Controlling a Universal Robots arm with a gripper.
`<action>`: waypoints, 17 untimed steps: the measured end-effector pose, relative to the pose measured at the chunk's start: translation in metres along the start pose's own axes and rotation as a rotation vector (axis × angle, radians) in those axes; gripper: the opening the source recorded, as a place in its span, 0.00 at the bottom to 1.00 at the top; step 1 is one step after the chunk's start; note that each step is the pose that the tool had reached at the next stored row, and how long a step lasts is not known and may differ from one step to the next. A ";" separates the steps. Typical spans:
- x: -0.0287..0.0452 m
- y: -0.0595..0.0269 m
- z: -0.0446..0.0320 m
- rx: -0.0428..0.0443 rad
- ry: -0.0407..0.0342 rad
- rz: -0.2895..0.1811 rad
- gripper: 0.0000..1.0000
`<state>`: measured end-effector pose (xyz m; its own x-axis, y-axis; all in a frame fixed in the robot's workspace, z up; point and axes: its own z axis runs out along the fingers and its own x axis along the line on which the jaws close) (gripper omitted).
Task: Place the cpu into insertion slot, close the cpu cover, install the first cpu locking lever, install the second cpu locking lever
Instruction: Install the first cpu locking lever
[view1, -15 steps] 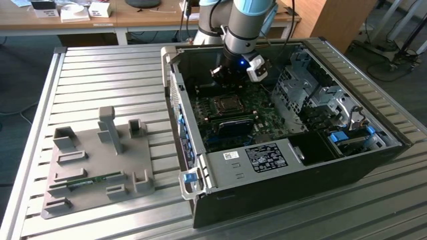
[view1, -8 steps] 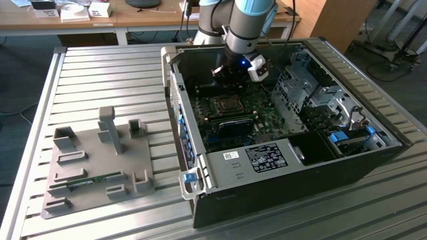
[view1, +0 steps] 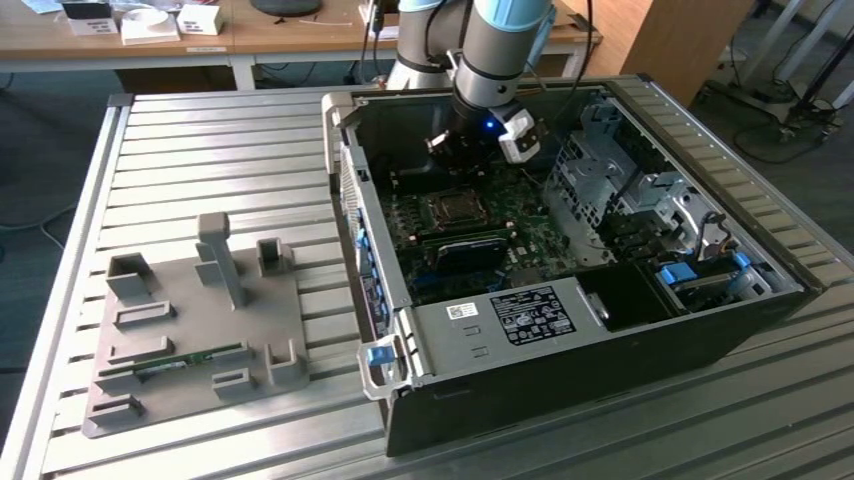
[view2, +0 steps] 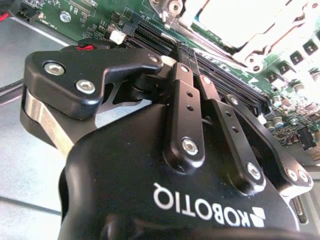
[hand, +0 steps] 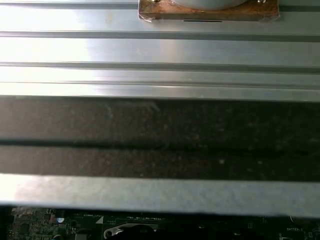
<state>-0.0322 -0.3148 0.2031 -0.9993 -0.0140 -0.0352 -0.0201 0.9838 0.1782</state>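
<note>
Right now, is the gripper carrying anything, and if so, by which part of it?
Nothing seems held. In the second wrist view the gripper has its fingers pressed together with no part showing between them, poised above the green motherboard inside the computer case.

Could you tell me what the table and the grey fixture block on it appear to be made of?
The table looks like brushed aluminium: ribbed silver slats with a soft sheen. The grey fixture block looks like matte plastic, possibly printed: uniform dull grey, with no glint.

Arm bent downward
The claw (view2: 175, 52) points down from the wrist, its black fingers (view2: 182, 100) pressed together.
</note>
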 end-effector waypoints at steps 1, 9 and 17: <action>0.0000 0.0000 0.0000 0.0001 0.0000 0.000 0.10; -0.0002 0.0000 0.0000 0.0012 -0.0008 0.005 0.10; -0.0003 0.0000 0.0001 0.0016 -0.0029 0.016 0.10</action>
<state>-0.0319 -0.3148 0.2030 -0.9994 0.0027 -0.0352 -0.0036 0.9842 0.1772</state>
